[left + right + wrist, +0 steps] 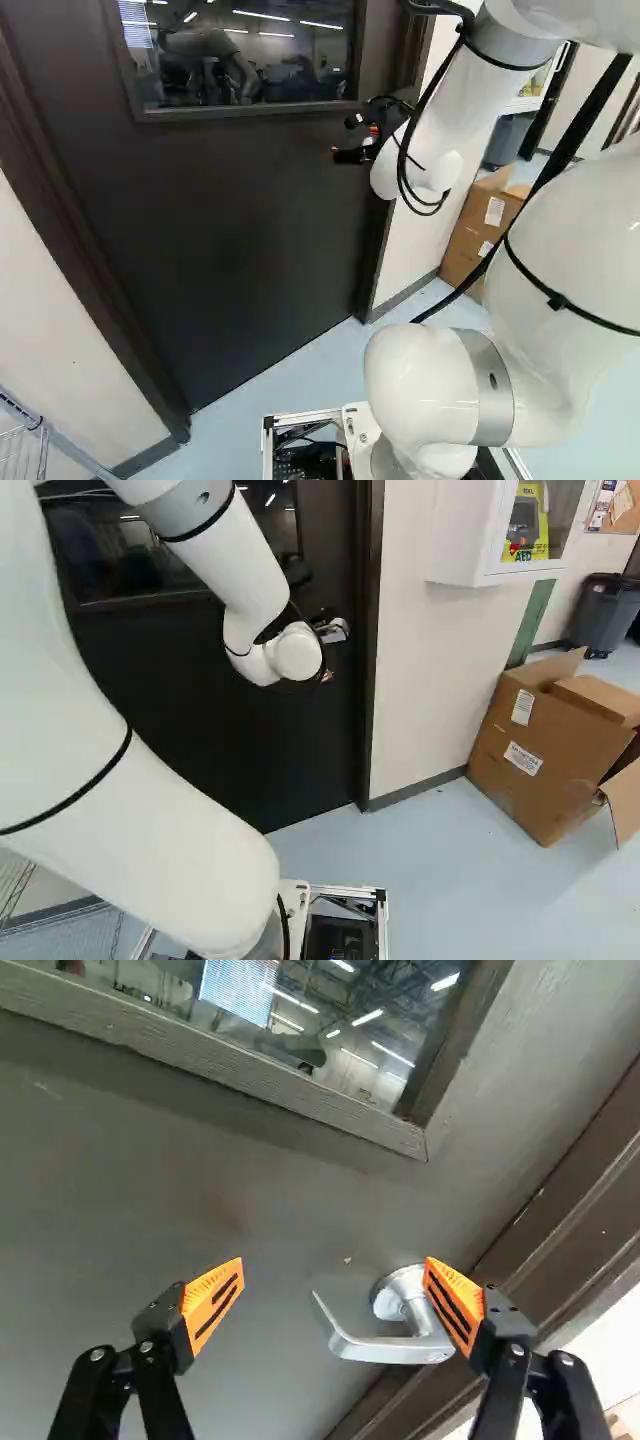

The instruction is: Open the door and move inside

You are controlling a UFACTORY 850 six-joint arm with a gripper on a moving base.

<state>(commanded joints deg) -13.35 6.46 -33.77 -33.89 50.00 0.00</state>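
In the left base view my gripper [352, 142] is up in front of the dark door [240, 230], below and beside its window, near the frame's right side. The door stands closed in its frame. In the wrist view the gripper [335, 1278] is open, its orange pads wide apart with nothing held. The silver lever handle [385, 1348] lies ahead of the fingers, mostly between them. One orange fingertip overlaps the handle's round base in view; whether they touch I cannot tell. The lever's free end points toward the middle of the gap.
The dark door frame [370, 660] and a pale wall [425, 680] border the handle side. Farther right are a cardboard box [535, 750], a white wall cabinet [460, 535] and a grey bin [605, 615]. A wire rack [25, 450] stands at the left base view's lower left.
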